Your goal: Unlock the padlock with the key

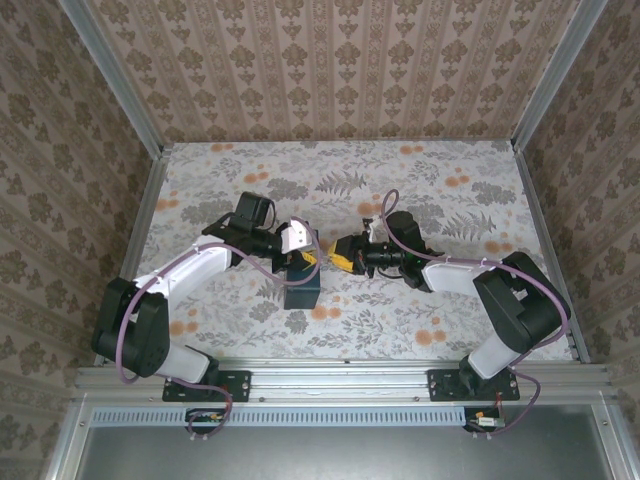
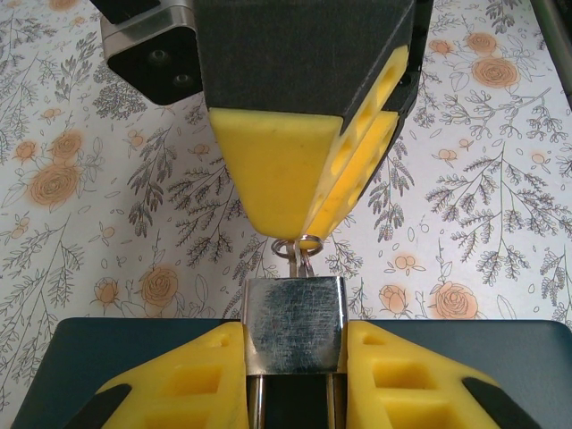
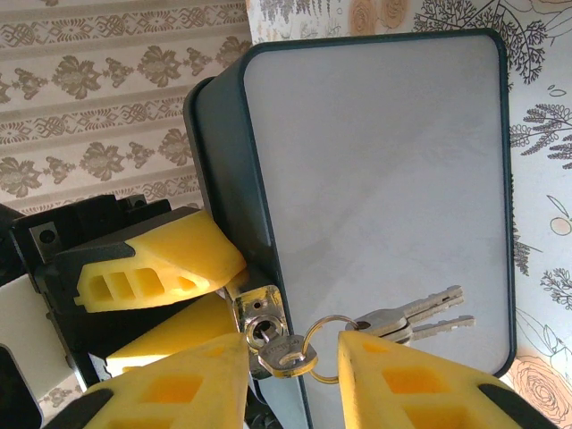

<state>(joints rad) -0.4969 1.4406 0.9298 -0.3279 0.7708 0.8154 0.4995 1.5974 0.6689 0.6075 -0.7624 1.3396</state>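
Observation:
The padlock [image 2: 295, 322] is a small silver metal block, and my left gripper [image 2: 295, 380] is shut on its sides, the shackle bars running back between the yellow fingers. Its keyhole face [image 3: 259, 308] points at my right gripper [image 3: 295, 380]. The key [image 3: 290, 353] sits in the keyhole, its silver head tilted between the right fingers, which close on the head and its ring [image 2: 299, 244]. Two spare keys [image 3: 416, 315] hang off the ring. From above, the left gripper [image 1: 303, 252] and right gripper [image 1: 345, 256] meet tip to tip at mid-table.
A dark teal box [image 1: 300, 293] with a pale grey lid [image 3: 384, 179] stands under the left gripper, with the right gripper off its right side. The table wears a floral cloth [image 1: 400, 190]. Patterned walls close in the back and both sides.

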